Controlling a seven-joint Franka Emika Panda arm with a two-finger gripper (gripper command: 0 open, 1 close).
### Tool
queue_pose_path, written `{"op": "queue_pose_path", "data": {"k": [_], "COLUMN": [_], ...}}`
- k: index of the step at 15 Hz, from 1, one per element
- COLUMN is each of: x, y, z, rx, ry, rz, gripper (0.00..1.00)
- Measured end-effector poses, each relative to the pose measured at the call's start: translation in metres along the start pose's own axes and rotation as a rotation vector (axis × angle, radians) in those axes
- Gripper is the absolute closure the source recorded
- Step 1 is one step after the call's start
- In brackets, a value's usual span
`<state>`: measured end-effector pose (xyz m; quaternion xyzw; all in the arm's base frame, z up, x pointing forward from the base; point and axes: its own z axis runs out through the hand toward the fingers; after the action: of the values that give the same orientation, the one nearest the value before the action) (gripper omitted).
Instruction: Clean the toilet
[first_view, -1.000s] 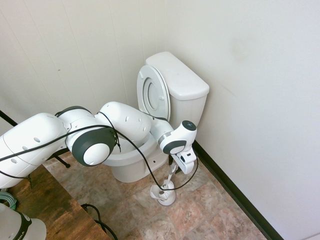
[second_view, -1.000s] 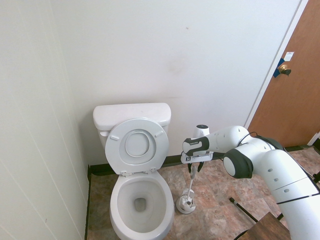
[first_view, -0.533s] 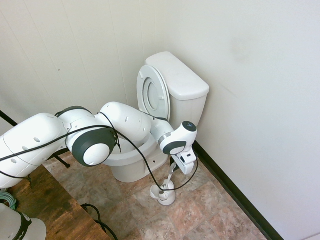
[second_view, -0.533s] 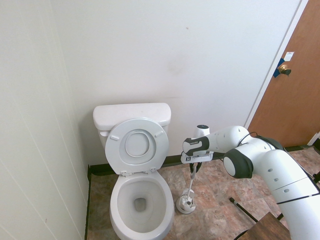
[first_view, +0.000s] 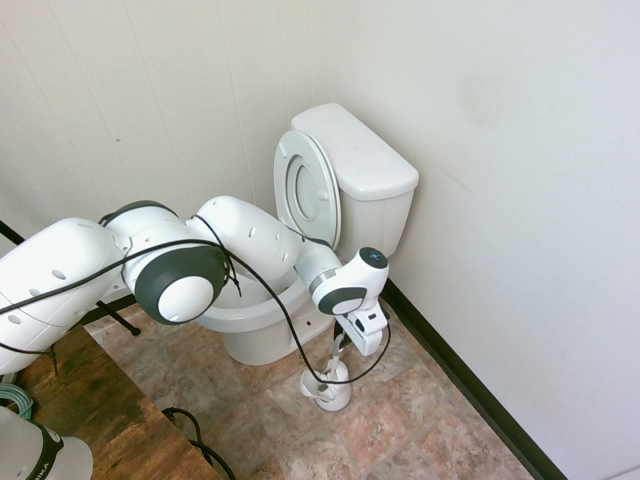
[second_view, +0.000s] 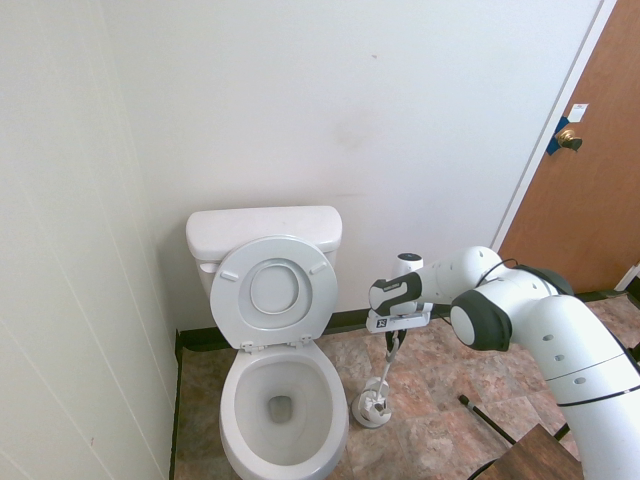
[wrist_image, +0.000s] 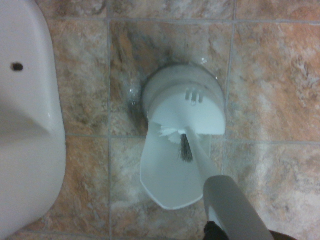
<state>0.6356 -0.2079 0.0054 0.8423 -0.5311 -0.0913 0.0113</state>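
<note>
In the first exterior view, the toilet is seen in the corner against the wall, its lid raised. The gripper is held over the brush holder on the floor tiles just beside the bowl, with the fingers pressed together on the top of the brush handle.

In the second exterior view, the handle is seen leaning from the holder up to the gripper; the open bowl lies to one side. The brush is best drawn out along the handle's own slant (a sideways pull could tip the light holder).

In the wrist view, the bristles are seen seated in the holder, so the brush has not been lifted out. Only 1 clean lift is judged necessary before swinging to the bowl.
</note>
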Motion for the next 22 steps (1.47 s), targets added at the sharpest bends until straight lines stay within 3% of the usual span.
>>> {"op": "queue_pose_path", "data": {"k": [4, 9, 17, 22], "x": [-0.03, -0.077, -0.145, -0.222], "y": [0.007, 0.02, 0.093, 0.102], "z": [-0.034, -0.115, -0.262, -0.349], "rx": [0.001, 0.022, 0.047, 0.094], "ry": [0.027, 0.069, 0.231, 0.258], "rz": [-0.024, -0.059, -0.079, -0.17], "gripper": [1.0, 1.0, 1.0, 1.0]}}
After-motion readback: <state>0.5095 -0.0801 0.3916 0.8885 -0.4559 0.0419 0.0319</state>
